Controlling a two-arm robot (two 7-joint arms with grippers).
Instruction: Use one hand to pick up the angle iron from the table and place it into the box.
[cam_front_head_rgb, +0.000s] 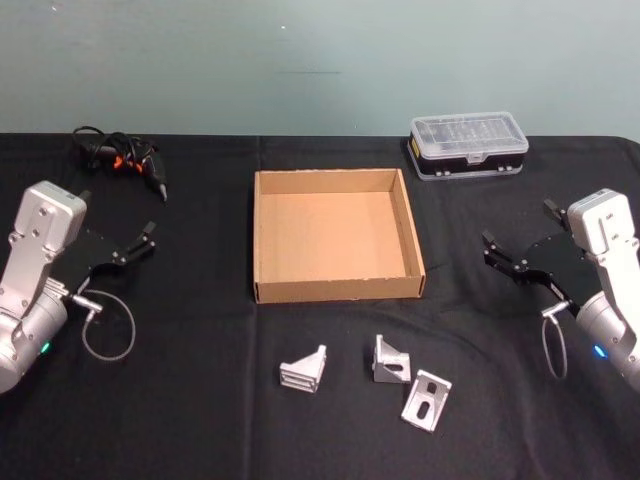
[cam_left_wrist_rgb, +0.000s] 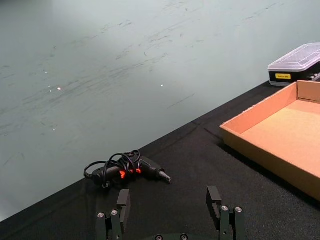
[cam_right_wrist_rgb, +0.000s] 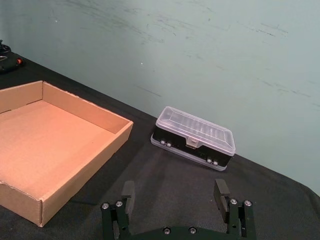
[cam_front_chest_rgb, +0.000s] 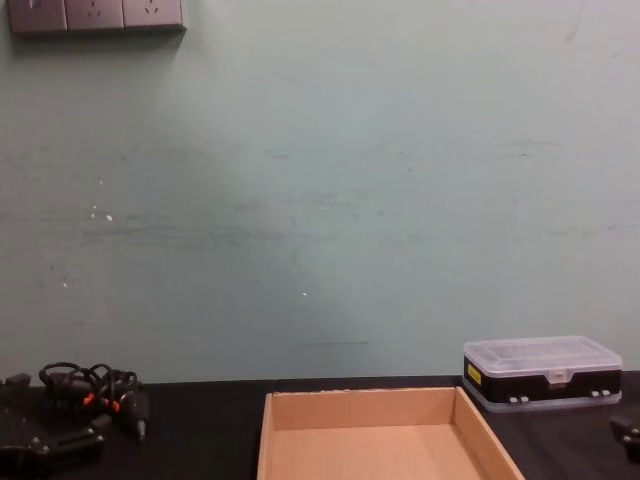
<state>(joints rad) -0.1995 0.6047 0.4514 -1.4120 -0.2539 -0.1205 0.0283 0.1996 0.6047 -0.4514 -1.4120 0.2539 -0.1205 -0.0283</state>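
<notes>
The right gripper (cam_front_head_rgb: 497, 252) hangs wide open and empty over the matte black table (cam_front_head_rgb: 200, 400). The left gripper (cam_front_head_rgb: 140, 243) is equally spread and bare. From the right gripper, the ribbed silver middle angle iron (cam_front_head_rgb: 391, 360) lies at 7 o'clock, so I judge this arm nearer. The slotted angle iron (cam_front_head_rgb: 427, 399) lies just beside it, long axis 1-to-7. Both sit at 5 o'clock of the tan cardboard box (cam_front_head_rgb: 338, 288).

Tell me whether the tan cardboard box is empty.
Empty: the shallow tan cardboard box shows bare floor; three silver angle irons lie outside it.
</notes>
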